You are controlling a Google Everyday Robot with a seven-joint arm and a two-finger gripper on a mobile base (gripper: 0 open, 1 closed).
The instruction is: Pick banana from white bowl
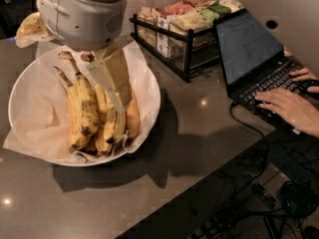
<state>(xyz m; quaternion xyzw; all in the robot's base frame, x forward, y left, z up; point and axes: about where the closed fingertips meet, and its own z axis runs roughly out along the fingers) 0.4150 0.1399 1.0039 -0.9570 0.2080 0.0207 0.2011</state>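
Observation:
The white bowl (30, 91), lined with crinkled off-white paper, sits on the dark counter at the left. Several bananas lie in it side by side. The banana (81, 111), long, yellow, brown-speckled and with a dark stem, lies on the left of the bunch. A smoother orange-toned banana (132, 117) lies at the right edge. My gripper (118, 101) hangs from the big white wrist housing (82, 14) and hovers open well above the middle of the bunch, just right of the speckled banana. It hides part of the middle bananas.
A black wire rack (187, 44) of packaged snacks stands behind the bowl to the right. An open laptop (254, 54) sits at the right with a person's hands (289, 106) typing. The counter's front edge runs diagonally, with cables (259, 193) on the floor below.

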